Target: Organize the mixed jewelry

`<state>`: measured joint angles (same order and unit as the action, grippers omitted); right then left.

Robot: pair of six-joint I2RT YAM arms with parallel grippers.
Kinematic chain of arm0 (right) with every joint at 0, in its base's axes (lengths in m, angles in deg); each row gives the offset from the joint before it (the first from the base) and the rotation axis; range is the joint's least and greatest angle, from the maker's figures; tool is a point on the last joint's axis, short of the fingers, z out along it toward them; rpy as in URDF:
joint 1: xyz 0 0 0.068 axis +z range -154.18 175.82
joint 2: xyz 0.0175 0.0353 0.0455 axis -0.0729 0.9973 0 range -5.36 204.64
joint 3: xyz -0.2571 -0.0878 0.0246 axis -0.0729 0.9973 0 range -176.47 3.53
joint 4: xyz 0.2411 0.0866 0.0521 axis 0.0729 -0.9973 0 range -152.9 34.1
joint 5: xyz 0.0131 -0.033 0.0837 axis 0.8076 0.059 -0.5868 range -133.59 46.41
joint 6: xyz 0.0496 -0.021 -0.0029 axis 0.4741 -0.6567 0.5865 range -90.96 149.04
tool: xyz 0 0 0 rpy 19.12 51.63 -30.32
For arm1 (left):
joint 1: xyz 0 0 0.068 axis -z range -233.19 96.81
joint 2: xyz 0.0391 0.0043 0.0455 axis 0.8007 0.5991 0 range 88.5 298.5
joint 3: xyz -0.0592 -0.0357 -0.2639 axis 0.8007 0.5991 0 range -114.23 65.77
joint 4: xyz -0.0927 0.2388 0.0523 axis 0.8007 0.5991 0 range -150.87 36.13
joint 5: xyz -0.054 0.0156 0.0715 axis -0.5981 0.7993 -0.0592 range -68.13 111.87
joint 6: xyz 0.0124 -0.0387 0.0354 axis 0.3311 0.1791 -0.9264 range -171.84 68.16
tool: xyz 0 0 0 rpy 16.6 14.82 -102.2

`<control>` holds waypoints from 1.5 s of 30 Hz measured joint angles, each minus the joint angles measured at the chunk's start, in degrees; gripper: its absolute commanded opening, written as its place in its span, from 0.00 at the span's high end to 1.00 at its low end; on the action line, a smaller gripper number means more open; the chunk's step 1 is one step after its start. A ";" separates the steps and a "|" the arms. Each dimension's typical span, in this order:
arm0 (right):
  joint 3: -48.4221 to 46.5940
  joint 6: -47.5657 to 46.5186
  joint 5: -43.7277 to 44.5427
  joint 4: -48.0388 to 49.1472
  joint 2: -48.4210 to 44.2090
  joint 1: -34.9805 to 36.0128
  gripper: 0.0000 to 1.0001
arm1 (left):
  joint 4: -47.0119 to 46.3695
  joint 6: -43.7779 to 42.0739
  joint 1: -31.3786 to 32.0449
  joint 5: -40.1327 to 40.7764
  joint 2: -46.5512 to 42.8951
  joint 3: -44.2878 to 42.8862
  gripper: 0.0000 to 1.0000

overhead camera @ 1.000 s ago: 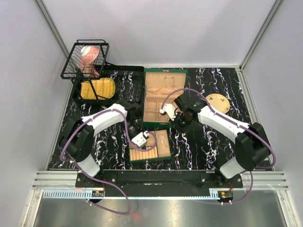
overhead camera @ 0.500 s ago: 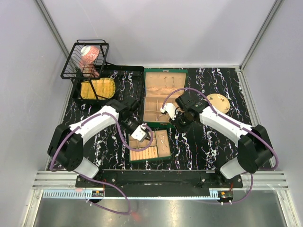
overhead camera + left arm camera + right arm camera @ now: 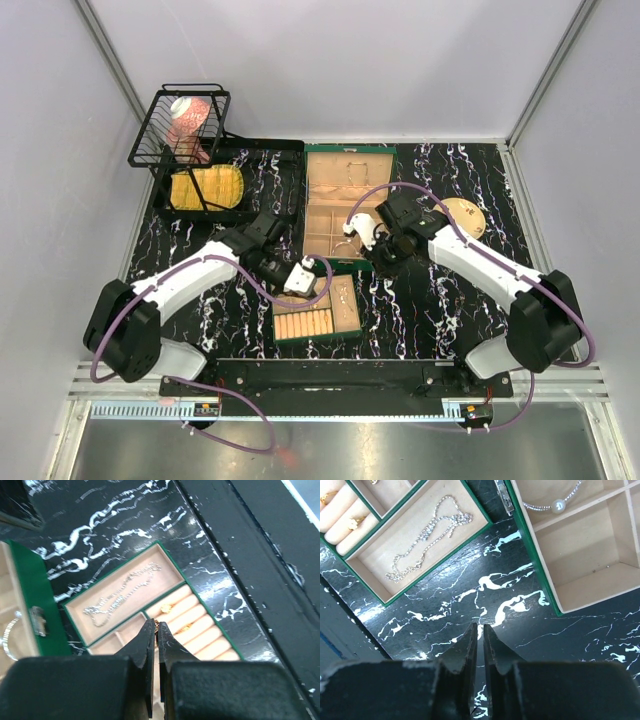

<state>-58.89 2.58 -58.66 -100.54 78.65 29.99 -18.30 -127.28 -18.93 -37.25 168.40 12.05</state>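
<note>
My left gripper (image 3: 300, 277) hovers over the small green tray (image 3: 356, 312), above its small compartments. In the left wrist view the gripper (image 3: 157, 625) is shut on a tiny gold piece (image 3: 158, 623) at its tips. Two small gold pieces (image 3: 165, 609) sit on the rolls, and a fine silver chain (image 3: 122, 592) lies in the tray's long compartment. My right gripper (image 3: 386, 257) is shut and empty over bare marble (image 3: 480, 626), between the tray and the open green box (image 3: 349, 153). A silver chain with a pearl (image 3: 559, 503) lies in the box.
A round tan plate (image 3: 462, 217) sits behind the right arm. A black wire basket (image 3: 180, 125) and a black tray holding a yellow item (image 3: 205, 187) stand at the back left. The tray's green rim (image 3: 199, 596) is near the table's front edge.
My left gripper has moved a little away from the front of the tray toward its far left part, and the arm has stretched out. My right gripper barely moved.
</note>
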 measured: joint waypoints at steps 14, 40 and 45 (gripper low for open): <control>1.11 0.50 -3.52 0.48 -0.79 -0.22 0.81 | 9.29 -19.21 -0.04 5.60 -4.83 8.37 1.00; 13.86 -3.50 -0.48 7.80 5.33 13.38 0.87 | 21.00 -36.72 -11.67 11.54 -8.35 5.38 1.00; 13.20 -3.48 -0.85 8.63 6.75 15.17 0.88 | 22.47 -36.83 -13.66 11.58 -8.35 5.18 1.00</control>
<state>-45.68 -0.89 -59.51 -91.91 85.40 45.16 4.16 -164.11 -32.59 -25.66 160.05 17.23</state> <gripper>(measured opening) 0.127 0.023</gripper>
